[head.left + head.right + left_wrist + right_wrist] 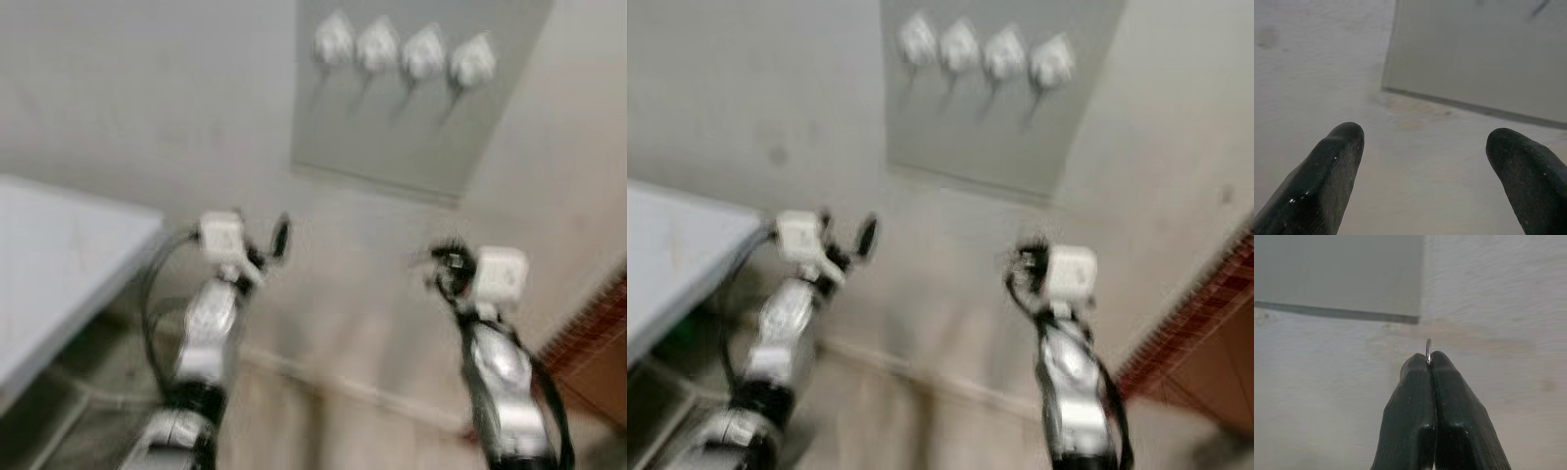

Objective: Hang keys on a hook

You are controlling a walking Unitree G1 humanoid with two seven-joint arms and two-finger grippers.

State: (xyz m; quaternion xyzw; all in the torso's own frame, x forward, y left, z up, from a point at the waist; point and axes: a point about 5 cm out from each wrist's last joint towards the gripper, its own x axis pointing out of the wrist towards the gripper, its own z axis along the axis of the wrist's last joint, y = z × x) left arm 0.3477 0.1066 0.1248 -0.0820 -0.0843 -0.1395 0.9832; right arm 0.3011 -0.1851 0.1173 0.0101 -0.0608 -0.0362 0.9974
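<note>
I'm facing a pale wall, and the head views are smeared, so I read them loosely. On the far left the corner of a grey table point(59, 264) juts in. Next comes my left gripper point(1422, 161), raised in front of the wall with its jaws spread wide and nothing between them; past its fingers point(1327, 176) I see bare wall and the lower edge of a grey panel point(411, 127).

That panel is fixed to the wall above and between my two arms, and across its top runs a row of four white hooks point(404, 47), side by side.

To the right, my right gripper point(1429, 360) is held up toward the wall with its jaws pressed tight on the keys' ring point(1428, 348). A thin sliver of metal stands edge-on just beyond the tips; the keys themselves are hidden from me.

What matters for the next move: the hooks lie up and to the left of the ring, well apart from it, and the panel's lower right corner sits just above and left of the jaws' line. The right arm carries the load and is nearer the rightmost hook point(472, 61), so I judge that one the natural target. The ring faces me edge-on, so it may need turning to slip over the hook.
</note>
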